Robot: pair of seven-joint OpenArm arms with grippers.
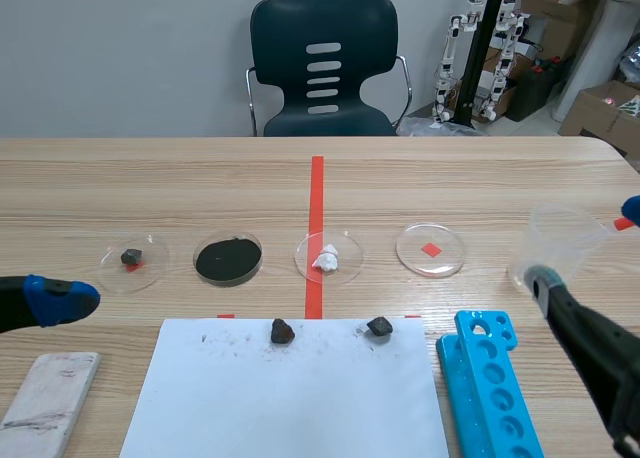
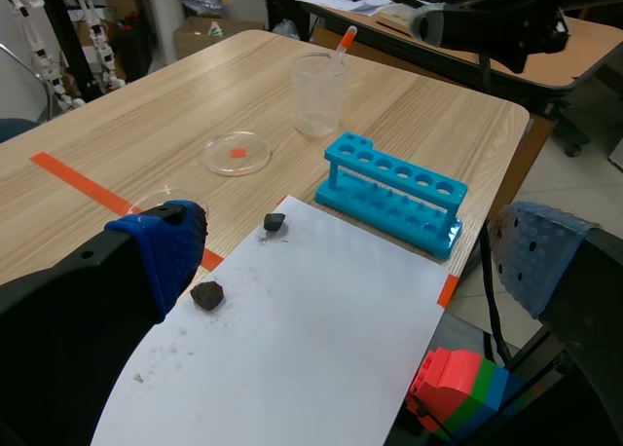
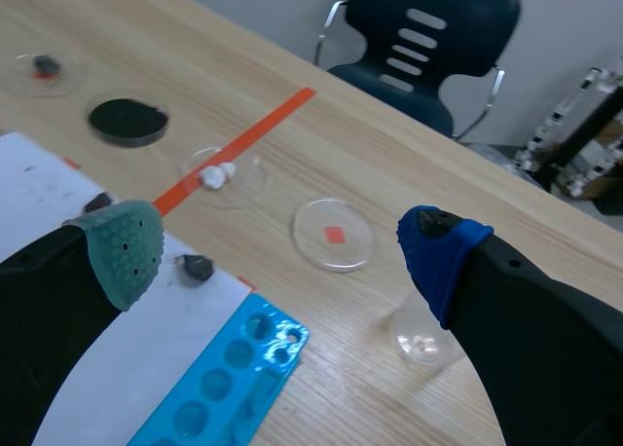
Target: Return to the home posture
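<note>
My left gripper point(image 1: 62, 300) hovers at the table's left edge, well above a white slab point(image 1: 48, 400). In its own wrist view the left gripper point(image 2: 350, 261) stands open and empty over the white paper sheet point(image 2: 292, 339). My right gripper point(image 1: 545, 278) sits at the right side, beside the clear beaker point(image 1: 555, 243) and to the right of the blue tube rack point(image 1: 492, 383). Seen from the right wrist, the right gripper point(image 3: 282, 251) is open, with nothing between its pads.
Several petri dishes stand in a row: one with a dark stone point(image 1: 132, 259), one with black powder point(image 1: 228, 259), one with a white lump point(image 1: 327, 258), one over a red mark point(image 1: 430, 250). Two dark stones point(image 1: 282, 330) point(image 1: 379, 326) lie on the paper point(image 1: 290, 398). A chair point(image 1: 323, 68) stands behind the table.
</note>
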